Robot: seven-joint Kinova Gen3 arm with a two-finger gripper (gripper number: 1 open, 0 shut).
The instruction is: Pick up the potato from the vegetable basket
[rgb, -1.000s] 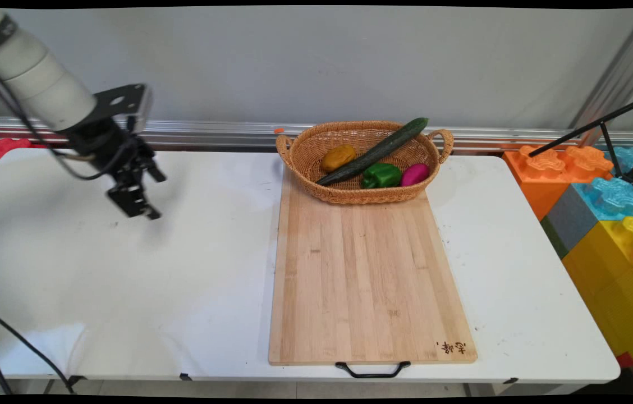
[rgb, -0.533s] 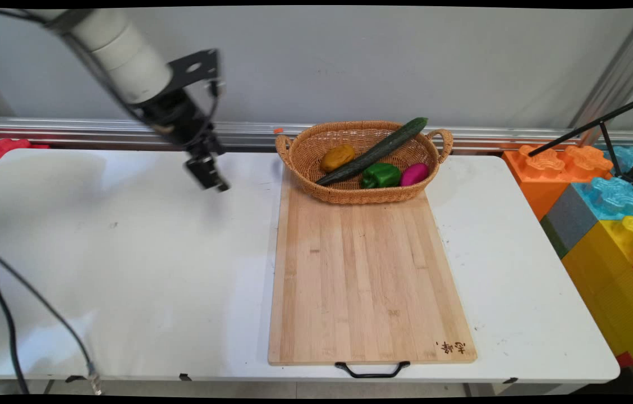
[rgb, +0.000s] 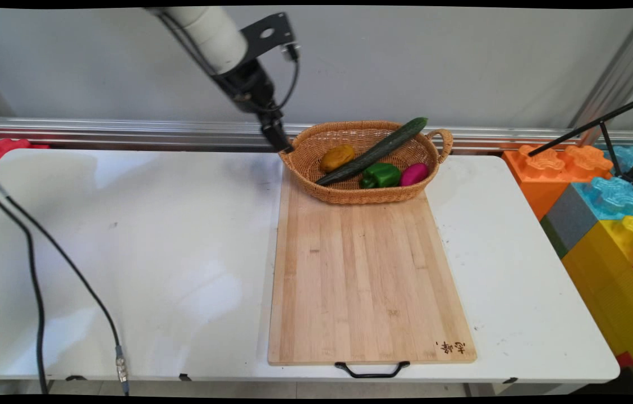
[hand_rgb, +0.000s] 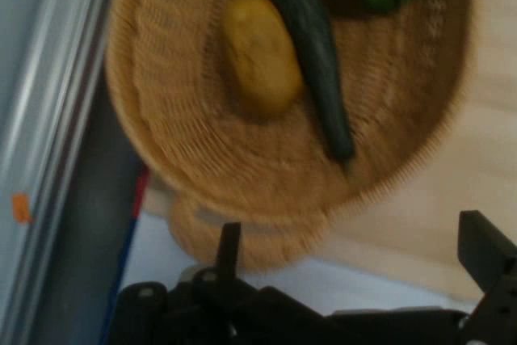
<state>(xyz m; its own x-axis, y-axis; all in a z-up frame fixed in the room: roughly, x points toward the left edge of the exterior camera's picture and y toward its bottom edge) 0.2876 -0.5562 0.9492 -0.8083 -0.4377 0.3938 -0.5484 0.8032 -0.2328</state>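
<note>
The black gripper (rgb: pixel 284 145) is hanging, jaws wide and holding nothing, by the left handle of the wicker basket (rgb: pixel 350 196), where a yellow potato (rgb: pixel 338 157) is lying beside the cucumber (rgb: pixel 375 151), probably hard, light and smooth, best pinched across its middle.

Wicker basket (rgb: pixel 350 193) on far end of wooden board (rgb: pixel 364 280), right of worktop (rgb: pixel 125 235) centre. Inside: cucumber (rgb: pixel 375 150) lying diagonally, yellow potato (rgb: pixel 338 157), green pepper (rgb: pixel 381 175), magenta piece (rgb: pixel 414 174). Coloured blocks (rgb: pixel 608 202) beyond right edge.
</note>
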